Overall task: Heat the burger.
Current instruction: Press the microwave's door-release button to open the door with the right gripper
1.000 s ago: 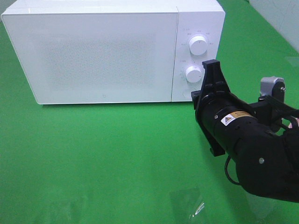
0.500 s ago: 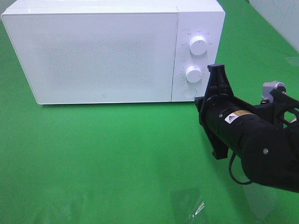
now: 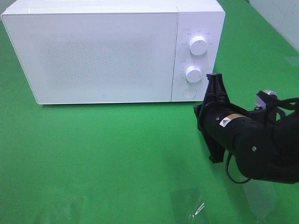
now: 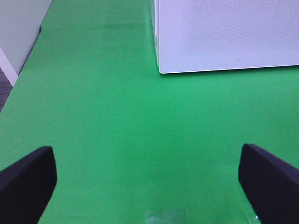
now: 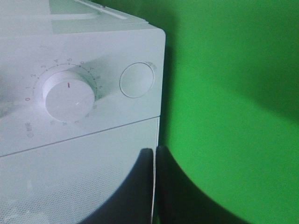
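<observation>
Burger unseen; closed right fingers (image 3: 216,88) have moved in toward the microwave's (image 3: 107,51) lower dial (image 3: 193,73), left fingers (image 4: 28,182) spread.

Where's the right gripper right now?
In the exterior high view, the right gripper is on the right side, shut, just right of the lower knob on the microwave.

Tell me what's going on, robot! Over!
Left fingers open, empty. Right fingers shut, beside the lower knob of the microwave. Burger not in sight. Microwave door shut. Over.
</observation>
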Controlling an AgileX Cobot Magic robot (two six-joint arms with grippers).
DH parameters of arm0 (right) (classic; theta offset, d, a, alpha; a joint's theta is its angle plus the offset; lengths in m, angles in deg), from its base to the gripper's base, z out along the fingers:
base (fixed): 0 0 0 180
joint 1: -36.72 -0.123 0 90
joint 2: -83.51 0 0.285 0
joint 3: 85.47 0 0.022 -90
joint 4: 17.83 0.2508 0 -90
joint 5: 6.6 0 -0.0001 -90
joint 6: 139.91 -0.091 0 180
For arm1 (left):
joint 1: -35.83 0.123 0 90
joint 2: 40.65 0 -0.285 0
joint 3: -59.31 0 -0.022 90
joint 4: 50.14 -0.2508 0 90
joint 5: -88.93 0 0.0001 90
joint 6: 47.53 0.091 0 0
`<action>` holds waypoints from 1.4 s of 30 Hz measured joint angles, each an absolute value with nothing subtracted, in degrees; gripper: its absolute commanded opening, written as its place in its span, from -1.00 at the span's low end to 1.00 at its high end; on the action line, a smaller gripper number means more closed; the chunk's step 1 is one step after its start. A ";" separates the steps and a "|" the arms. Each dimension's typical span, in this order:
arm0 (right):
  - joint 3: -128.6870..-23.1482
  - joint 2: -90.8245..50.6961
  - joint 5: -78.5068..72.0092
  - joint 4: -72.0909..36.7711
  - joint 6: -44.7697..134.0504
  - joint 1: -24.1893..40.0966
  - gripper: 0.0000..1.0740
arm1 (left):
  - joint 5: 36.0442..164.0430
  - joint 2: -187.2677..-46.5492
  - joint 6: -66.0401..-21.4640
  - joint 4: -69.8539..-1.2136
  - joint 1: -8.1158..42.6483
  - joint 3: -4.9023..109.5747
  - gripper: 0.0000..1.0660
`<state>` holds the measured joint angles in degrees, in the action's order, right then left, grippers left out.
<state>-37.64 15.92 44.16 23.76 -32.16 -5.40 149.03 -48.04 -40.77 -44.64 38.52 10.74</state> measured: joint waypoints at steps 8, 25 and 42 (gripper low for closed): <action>-41.20 19.87 42.73 21.24 -33.08 -3.62 -1.00 | 149.03 -48.04 -40.77 -44.64 38.52 10.74 0.83; -50.13 26.57 39.87 19.18 -31.76 1.31 -1.00 | 149.03 -48.04 -40.77 -44.64 38.52 10.74 0.83; -53.17 29.78 42.62 21.64 -29.13 2.05 -1.00 | 149.03 -48.04 -40.72 -44.64 38.52 10.74 0.83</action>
<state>-53.17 29.78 42.62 21.64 -29.13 2.05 149.03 -48.04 -40.72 -44.64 38.52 10.74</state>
